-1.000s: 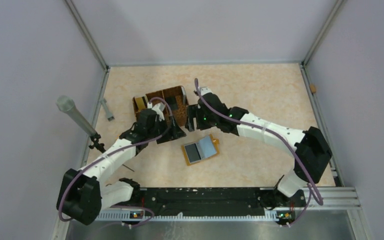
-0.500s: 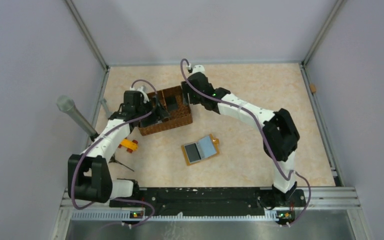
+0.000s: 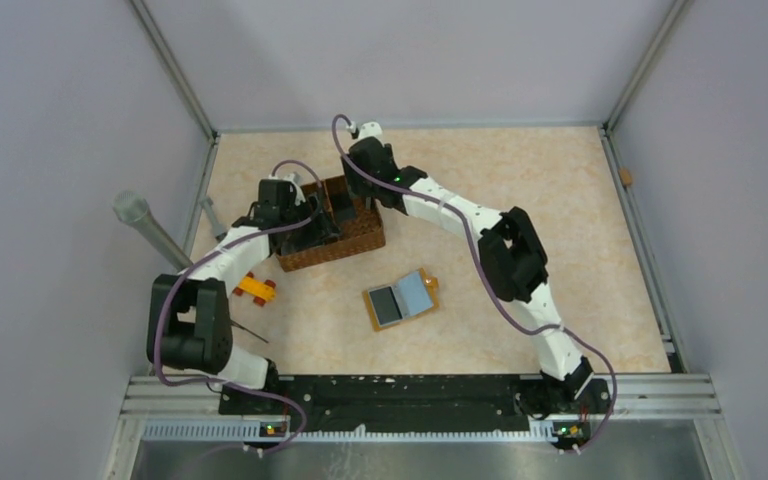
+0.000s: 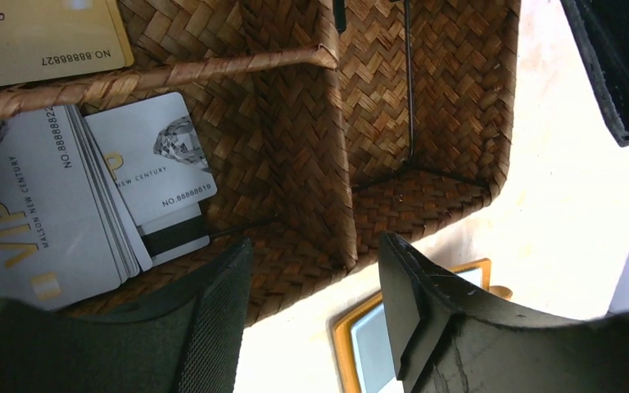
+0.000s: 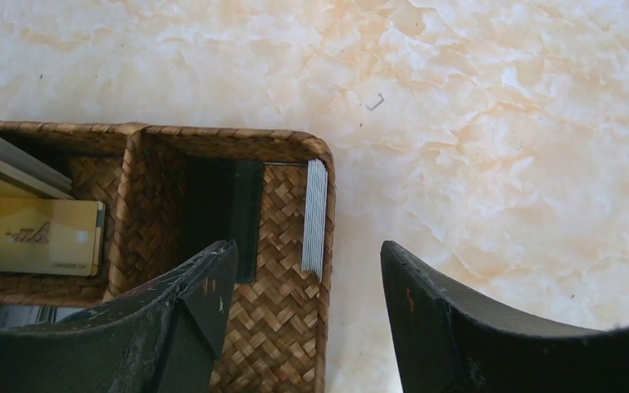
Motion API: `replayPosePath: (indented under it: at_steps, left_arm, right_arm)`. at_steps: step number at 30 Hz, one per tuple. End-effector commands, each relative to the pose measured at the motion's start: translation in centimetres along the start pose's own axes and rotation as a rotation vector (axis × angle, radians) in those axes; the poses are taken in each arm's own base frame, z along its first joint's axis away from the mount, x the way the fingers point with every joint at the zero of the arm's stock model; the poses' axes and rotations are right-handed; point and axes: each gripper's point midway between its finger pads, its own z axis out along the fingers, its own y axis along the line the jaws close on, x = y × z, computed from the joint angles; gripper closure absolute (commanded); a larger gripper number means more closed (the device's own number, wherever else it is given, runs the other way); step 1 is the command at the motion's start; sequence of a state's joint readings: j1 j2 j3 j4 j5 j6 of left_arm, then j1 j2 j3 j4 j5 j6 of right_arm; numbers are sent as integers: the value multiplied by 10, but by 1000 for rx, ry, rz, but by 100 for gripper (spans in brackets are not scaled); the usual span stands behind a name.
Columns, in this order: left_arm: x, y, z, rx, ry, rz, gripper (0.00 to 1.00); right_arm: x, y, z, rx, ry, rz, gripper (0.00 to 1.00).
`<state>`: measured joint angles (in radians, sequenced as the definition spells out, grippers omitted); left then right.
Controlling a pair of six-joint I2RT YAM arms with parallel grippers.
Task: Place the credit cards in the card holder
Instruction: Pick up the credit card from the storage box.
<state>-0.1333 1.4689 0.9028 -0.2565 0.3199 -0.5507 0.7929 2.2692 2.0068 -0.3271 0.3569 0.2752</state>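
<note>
Inside the basket (image 4: 303, 164), only wrist views show credit cards (image 4: 41, 205) clearly.

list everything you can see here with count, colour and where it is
woven basket: one, brown, compartmented, far left of the table
pale gold card: one, flat in a basket compartment
grey-white VIP cards: a stack, count unclear, in the adjoining compartment
edge-on card stack: pale grey, count unclear, against the end compartment's wall
dark flat item: black, identity unclear, same end compartment
card holder: one, mustard-orange, grey inside, open on the table nearer than the basket
toy car: one, orange, left of the card holder
grey cylinder: one, on a stand, left edge
left gripper: black, open, above the basket
right gripper: black, open, above the end compartment
</note>
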Motion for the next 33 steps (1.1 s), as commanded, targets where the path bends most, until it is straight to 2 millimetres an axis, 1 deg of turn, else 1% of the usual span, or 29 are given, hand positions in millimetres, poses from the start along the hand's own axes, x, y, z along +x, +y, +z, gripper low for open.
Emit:
replayPosePath:
  at_steps: [1, 5, 10, 16, 20, 24, 28, 33]
  left_arm:
    - [-24, -12, 3, 31, -66, 21, 40]
    - [-23, -10, 6, 31, -63, 20, 40]
    - [-22, -10, 8, 37, -55, 18, 41]
    - [-20, -10, 9, 41, -49, 18, 41]
    - [-19, -11, 9, 45, -47, 18, 42]
    - [-20, -12, 8, 48, -50, 19, 42]
    - [-19, -12, 9, 53, -44, 17, 42]
    - [-17, -12, 10, 59, -38, 15, 43]
  right_arm:
    - [-12, -7, 11, 48, -25, -21, 33]
    - [-4, -11, 22, 79, -8, -36, 33]
    - [3, -15, 31, 121, 3, -50, 33]
    - [4, -21, 36, 163, 7, -54, 35]
    - [-1, -26, 32, 193, -1, -57, 37]
    - [-12, -29, 25, 204, -20, -60, 37]
    - [-22, -27, 19, 191, -39, -60, 38]
    - [-32, -23, 13, 177, -62, -62, 42]
